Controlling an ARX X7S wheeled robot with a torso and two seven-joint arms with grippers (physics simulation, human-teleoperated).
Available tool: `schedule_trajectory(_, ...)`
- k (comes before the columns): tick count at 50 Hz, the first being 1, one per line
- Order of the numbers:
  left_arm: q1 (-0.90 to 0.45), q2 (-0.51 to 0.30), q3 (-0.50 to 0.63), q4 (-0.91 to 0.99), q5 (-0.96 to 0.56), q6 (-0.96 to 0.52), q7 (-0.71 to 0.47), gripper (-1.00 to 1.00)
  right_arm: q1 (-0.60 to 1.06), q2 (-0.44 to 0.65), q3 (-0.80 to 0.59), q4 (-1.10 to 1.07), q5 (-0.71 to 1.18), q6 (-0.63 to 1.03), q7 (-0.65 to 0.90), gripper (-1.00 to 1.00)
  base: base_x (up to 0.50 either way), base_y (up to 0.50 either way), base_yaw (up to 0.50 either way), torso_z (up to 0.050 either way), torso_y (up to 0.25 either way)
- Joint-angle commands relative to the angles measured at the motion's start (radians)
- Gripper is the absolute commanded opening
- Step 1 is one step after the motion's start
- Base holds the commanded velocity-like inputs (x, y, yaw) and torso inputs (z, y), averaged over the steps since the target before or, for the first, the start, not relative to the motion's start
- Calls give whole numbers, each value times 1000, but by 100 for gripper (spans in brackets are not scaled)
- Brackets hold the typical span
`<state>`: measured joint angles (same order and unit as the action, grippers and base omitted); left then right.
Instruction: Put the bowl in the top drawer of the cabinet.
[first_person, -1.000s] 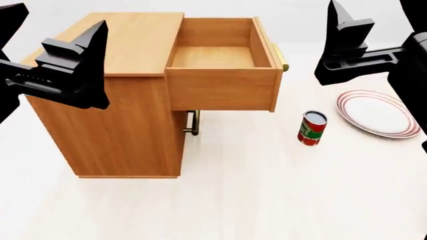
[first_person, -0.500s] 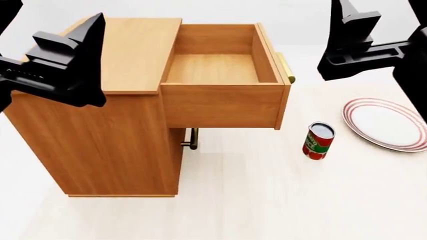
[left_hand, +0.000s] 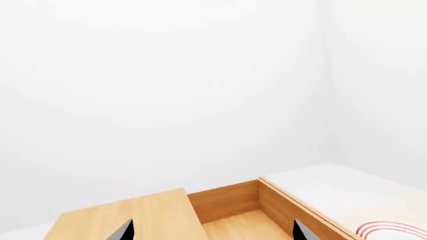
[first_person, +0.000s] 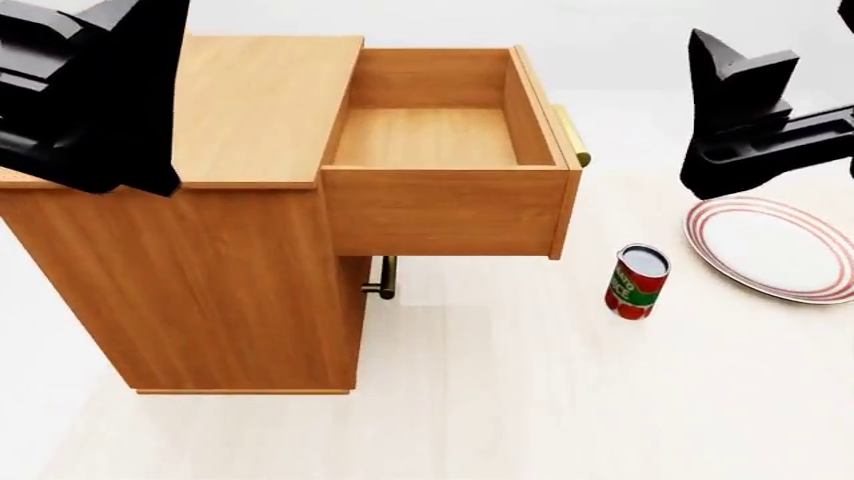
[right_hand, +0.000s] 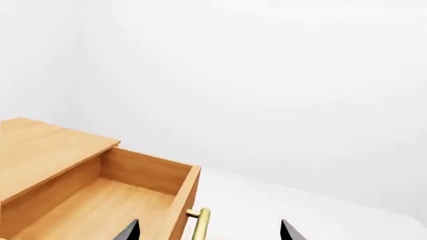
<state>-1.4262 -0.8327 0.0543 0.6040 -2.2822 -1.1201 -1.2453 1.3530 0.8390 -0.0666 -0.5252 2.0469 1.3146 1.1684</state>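
Note:
No bowl shows in any view. The light-brown cabinet (first_person: 227, 250) stands at the left, and its top drawer (first_person: 441, 210) is pulled out wide and holds nothing. A brass bar handle (first_person: 574, 135) runs along the drawer's front. My left gripper (first_person: 100, 95) hangs open above the cabinet's top at the left, with its fingers wide apart in the left wrist view (left_hand: 213, 235). To the right of the drawer my right gripper (first_person: 747, 115) is raised over the floor, open and holding nothing, with the handle (right_hand: 202, 225) between its fingers in the right wrist view.
A red-labelled can (first_person: 637, 282) stands upright on the pale floor right of the drawer. A flat white plate with red rings (first_person: 774, 245) lies further right. The lower drawer's handle (first_person: 384, 278) shows under the open drawer.
The view shifted closer a second ago and has held since. My left gripper rose and moved left over the cabinet. My right gripper drifted slightly right and down.

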Motion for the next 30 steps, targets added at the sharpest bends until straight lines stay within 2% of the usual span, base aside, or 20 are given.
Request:
schedule_trajectory(1,-52,-3,31,-10,-68,55,-13,100,211,252,-306,129,390,-8,208,100,0,0,0,0,0)
schedule_trajectory(4,-57,4,29,-7,-72,62,-7,100,278,310,-413,160,486,5,270,100,0,0,0,0,0)
schedule_trajectory(16,-83,26,19,-14,-80,83,25,100,533,445,-662,281,736,76,389,100,0,0,0,0,0)
schedule_trajectory(22,-82,38,10,-8,-72,93,37,100,714,524,-891,335,858,126,396,100,0,0,0,0,0)
schedule_trajectory(30,-31,58,-22,4,-41,96,66,100,880,581,-1107,442,876,235,395,100,0,0,0,0,0)
